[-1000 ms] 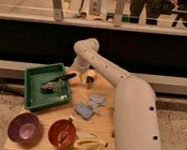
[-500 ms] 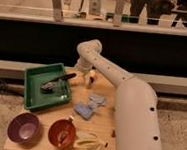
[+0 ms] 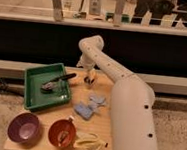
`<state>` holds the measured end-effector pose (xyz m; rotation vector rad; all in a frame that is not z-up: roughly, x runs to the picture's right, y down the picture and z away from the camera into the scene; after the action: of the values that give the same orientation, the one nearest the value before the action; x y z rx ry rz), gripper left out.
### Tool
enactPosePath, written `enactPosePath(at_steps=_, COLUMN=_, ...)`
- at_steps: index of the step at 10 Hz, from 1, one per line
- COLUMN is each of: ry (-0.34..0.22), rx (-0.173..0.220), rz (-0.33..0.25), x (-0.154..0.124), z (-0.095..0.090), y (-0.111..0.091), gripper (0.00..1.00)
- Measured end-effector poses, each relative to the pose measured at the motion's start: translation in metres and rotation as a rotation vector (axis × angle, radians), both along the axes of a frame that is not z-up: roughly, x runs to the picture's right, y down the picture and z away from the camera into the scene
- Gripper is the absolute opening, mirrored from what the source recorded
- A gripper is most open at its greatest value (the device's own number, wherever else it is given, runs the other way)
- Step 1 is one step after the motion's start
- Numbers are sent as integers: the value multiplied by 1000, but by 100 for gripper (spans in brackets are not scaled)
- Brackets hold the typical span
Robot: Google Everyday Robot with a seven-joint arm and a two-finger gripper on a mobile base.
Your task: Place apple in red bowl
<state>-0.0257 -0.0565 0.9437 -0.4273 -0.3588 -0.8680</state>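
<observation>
Gripper [image 3: 89, 77] is down at the back of the table [image 3: 104, 89], just right of the green tray [image 3: 27, 88], with the apple [image 3: 90, 81] right at its tip, honestly can't tell if it's got hold of it or not. Red bowl [image 3: 51, 130] sits well apart at the front edge, between the purple bowl [image 3: 12, 125] and the banana [image 3: 90, 141]

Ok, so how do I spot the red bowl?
Find the wooden table, then look along its near edge, far from the tool at the back. The red bowl sits between a purple bowl and a banana; it alone is reddish-orange.
</observation>
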Motion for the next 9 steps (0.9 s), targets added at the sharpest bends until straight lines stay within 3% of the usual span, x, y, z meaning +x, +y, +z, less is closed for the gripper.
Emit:
enactPosePath(at_steps=2, ry=-101, rx=2, rz=-103, x=-4, z=8, y=-5, gripper=80)
enactPosePath(at_steps=5, ry=-164, rx=13, rz=-174, x=5, z=19, y=-9, gripper=80)
enactPosePath(at_steps=9, ry=-185, rx=74, rz=-228, x=21, z=31, y=-12, gripper=80)
